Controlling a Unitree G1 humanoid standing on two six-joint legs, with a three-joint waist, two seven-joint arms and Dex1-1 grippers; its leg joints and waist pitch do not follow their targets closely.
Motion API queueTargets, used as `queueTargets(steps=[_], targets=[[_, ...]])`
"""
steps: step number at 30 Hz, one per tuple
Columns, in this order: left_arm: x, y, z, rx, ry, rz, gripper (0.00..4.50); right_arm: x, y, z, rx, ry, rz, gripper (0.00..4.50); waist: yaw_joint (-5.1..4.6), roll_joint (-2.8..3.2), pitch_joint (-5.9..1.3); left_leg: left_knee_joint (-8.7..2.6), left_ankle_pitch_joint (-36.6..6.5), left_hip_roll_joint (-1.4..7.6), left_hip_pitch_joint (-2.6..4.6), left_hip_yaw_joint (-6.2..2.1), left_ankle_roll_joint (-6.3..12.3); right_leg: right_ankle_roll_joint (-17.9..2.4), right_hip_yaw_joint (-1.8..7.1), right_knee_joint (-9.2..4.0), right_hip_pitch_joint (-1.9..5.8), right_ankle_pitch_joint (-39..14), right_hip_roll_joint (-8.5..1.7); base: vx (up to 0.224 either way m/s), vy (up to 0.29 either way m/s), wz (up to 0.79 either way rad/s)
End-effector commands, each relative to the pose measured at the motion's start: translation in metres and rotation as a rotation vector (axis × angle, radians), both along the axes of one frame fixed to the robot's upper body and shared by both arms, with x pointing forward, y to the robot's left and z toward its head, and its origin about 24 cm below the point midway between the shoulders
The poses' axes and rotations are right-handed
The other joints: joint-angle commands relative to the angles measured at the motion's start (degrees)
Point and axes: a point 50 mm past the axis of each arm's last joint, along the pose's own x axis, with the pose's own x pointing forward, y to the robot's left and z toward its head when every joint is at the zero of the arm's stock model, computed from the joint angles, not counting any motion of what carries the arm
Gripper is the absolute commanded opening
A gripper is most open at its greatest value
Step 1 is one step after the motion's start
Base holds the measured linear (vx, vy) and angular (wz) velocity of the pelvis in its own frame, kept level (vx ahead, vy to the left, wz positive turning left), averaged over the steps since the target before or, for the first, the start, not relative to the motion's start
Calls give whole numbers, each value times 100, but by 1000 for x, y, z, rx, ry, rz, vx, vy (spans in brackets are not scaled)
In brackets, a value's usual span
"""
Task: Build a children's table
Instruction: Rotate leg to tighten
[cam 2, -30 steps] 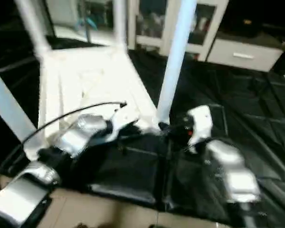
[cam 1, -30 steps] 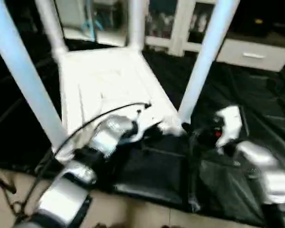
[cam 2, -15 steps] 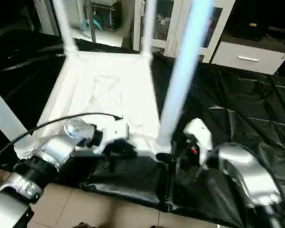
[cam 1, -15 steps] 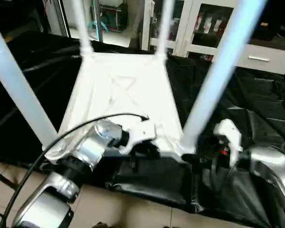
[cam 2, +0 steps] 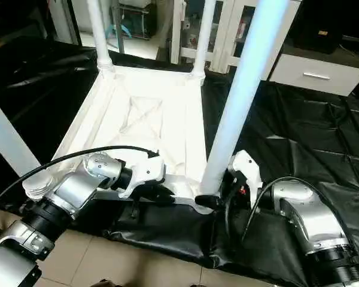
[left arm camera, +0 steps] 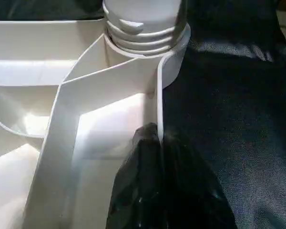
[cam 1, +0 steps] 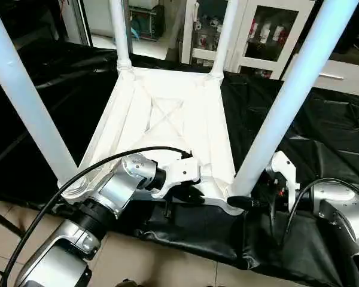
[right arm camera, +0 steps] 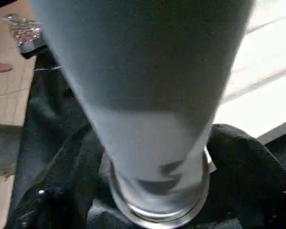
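Observation:
The children's table lies upside down, its white ribbed tabletop [cam 1: 167, 119] facing up on a black mat. Several white legs stand in its corner sockets: near left [cam 1: 30, 113], near right [cam 1: 287, 101], far left [cam 1: 121, 36], far right [cam 1: 222, 42]. My left gripper [cam 1: 188, 194] is shut on the tabletop's near rim, its black fingers [left arm camera: 143, 157] pinching the thin wall close to the near right socket [left arm camera: 148, 43]. At that leg's base my right gripper [cam 1: 245, 200] has a black finger [right arm camera: 248, 181] against each side of the tube [right arm camera: 152, 119].
The black mat [cam 1: 323, 137] covers a raised work surface under and around the table, with tan tiles [cam 1: 167, 263] below its near edge. A white cabinet with glass doors [cam 1: 269, 30] and a drawer unit [cam 1: 341, 75] stand behind. A black cable [cam 1: 78, 173] loops over my left forearm.
The head camera has tilted and steadied. My right gripper has come in against the near right leg's base. My left gripper has stayed on the near rim.

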Motion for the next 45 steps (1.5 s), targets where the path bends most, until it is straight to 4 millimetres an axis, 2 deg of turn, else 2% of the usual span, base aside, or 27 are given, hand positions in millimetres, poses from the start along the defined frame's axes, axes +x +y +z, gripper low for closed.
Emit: queueTargets(steps=[1, 10, 15, 18, 19, 20, 21, 22, 23, 24, 25, 26, 27, 28, 29, 30, 31, 33, 34, 35, 37, 42, 43, 45], targets=[[-5, -8, 2, -11, -5, -40, 0, 1, -3, 4, 1, -11, 15, 325, -6, -92, -391, -382, -808, 177, 123, -50, 537, -1365, 133, -240, 323, -1013, -218, 0, 0, 0], [-6, -6, 0, -3, -1, -34, 0, 0, -1, 2, 18, 2, 42, 246, 30, -123, -393, -373, -809, 173, 122, -44, 551, -1375, 132, -231, 324, -991, -215, 0, 0, 0], [-5, -5, -1, 1, 6, -26, 0, -1, 0, 0, 20, 15, 47, 234, 26, -119, -390, -375, -871, 173, 123, -48, 509, -1330, 130, -237, 317, -1112, -213, 0, 0, 0], [2, -6, -2, 3, 1, 48, 0, 2, -3, -15, -29, 44, -68, 233, 17, -114, -383, -378, -964, 169, 120, -50, 456, -1299, 130, -254, 311, -1229, -211, 0, 0, 0], [8, -9, -2, -3, -13, 112, 0, 6, -6, -22, -74, 42, -145, 233, -1, -106, -366, -380, -1066, 161, 120, -45, 400, -1251, 131, -284, 287, -1401, -203, 0, 0, 0], [10, -9, -2, -5, -17, 126, 0, 7, -6, -23, -78, 43, -159, 233, -23, -102, -330, -413, -1331, 155, 133, -52, 288, -1143, 117, -348, 271, -1843, -201, 0, 0, 0], [24, -14, 0, -23, -53, 279, 0, 14, -8, -33, -107, 57, -320, 233, -42, -92, -314, -421, -1509, 146, 141, -54, 198, -1064, 112, -376, 259, -2126, -196, 0, 0, 0], [24, -14, 0, -23, -53, 279, 0, 14, -8, -33, -107, 57, -320, 231, -102, -98, -277, -438, -1994, 124, 186, -79, 3, -851, 70, -467, 227, -2836, -187, -55, 3, -2], [31, -17, 2, -33, -63, 366, 0, 19, -7, -38, -104, 61, -413, 231, -129, -96, -283, -442, -2189, 125, 216, -115, -91, -740, 45, -486, 231, -3134, -204, 0, 0, 0], [38, -20, 3, -42, -63, 459, 0, 22, -4, -42, -92, 72, -489, 226, -198, -96, -307, -437, -2358, 109, 218, -161, -182, -586, 8, -519, 247, -3426, -218, -68, 13, -5], [42, -23, 3, -46, -58, 527, 0, 24, -1, -45, -88, 75, -549, 222, -260, -117, -329, -452, -2293, 105, 178, -187, -187, -513, -18, -547, 289, -3404, -229, -56, 25, -9], [47, -27, 3, -44, -64, 600, 0, 30, 4, -50, -108, 59, -652, 220, -322, -103, -320, -460, -2308, 93, 142, -198, -175, -454, -34, -576, 287, -3389, -209, -56, 25, -9], [47, -28, 3, -43, -66, 608, 0, 30, 4, -51, -111, 57, -665, 220, -348, -114, -315, -449, -2334, 73, 146, -198, -154, -421, -46, -598, 266, -3462, -205, 0, 0, 0], [51, -35, 4, -39, -97, 663, 0, 37, 13, -56, -134, 33, -781, 217, -391, -113, -330, -439, -2327, 48, 136, -218, -112, -369, -71, -629, 286, -3574, -212, 0, 0, 0], [52, -38, 4, -43, -111, 688, 0, 40, 19, -57, -130, 30, -830, 214, -406, -72, -334, -446, -2300, 48, 134, -231, -111, -381, -72, -631, 284, -3550, -221, 0, 0, 0], [53, -40, 4, -45, -116, 698, 0, 41, 21, -58, -129, 30, -848, 213, -490, -45, -349, -466, -2386, 58, 132, -279, -102, -444, -116, -648, 305, -3374, -215, 0, 0, 0], [54, -45, 5, -53, -130, 717, 0, 44, 29, -59, -120, 29, -899, 212, -494, -10, -351, -487, -2385, 65, 112, -303, -89, -480, -132, -644, 344, -3237, -218, 0, 0, 0], [57, -56, 9, -73, -188, 760, 0, 50, 54, -62, -105, 18, -945, 210, -552, -9, -339, -498, -2518, 56, 106, -307, -56, -568, -161, -656, 320, -3020, -214, 0, 0, 0], [57, -59, 10, -75, -196, 760, 0, 51, 62, -61, -101, 7, -943, 209, -571, -6, -344, -491, -2625, 59, 152, -310, -68, -630, -173, -664, 307, -2985, -221, 0, 0, 0], [57, -59, 10, -75, -196, 760, 0, 51, 62, -61, -101, 7, -943, 209, -584, -11, -345, -496, -2589, 64, 151, -297, -21, -702, -158, -661, 321, -2839, -230, 0, 0, 0], [59, -59, 12, -79, -215, 755, 0, 54, 78, -55, -36, -23, -894, 208, -576, 1, -347, -509, -2506, 68, 140, -282, 52, -791, -131, -642, 329, -2630, -234, 0, 0, 0], [60, -49, 9, -59, -234, 712, 0, 54, 84, -38, 126, -34, -768, 207, -542, -10, -346, -525, -2362, 78, 131, -250, 182, -904, -101, -600, 363, -2379, -250, 0, 0, 0], [61, -46, 8, -54, -234, 708, 0, 53, 82, -35, 146, -44, -758, 238, -525, -22, -346, -519, -2293, 78, 147, -231, 206, -942, -91, -600, 350, -2346, -251, 0, 0, 0], [61, -38, 4, -37, -229, 693, 0, 52, 73, -27, 194, -70, -747, 269, -491, -27, -343, -516, -2207, 72, 158, -210, 259, -938, -86, -619, 357, -2404, -259, 0, 0, 0]])
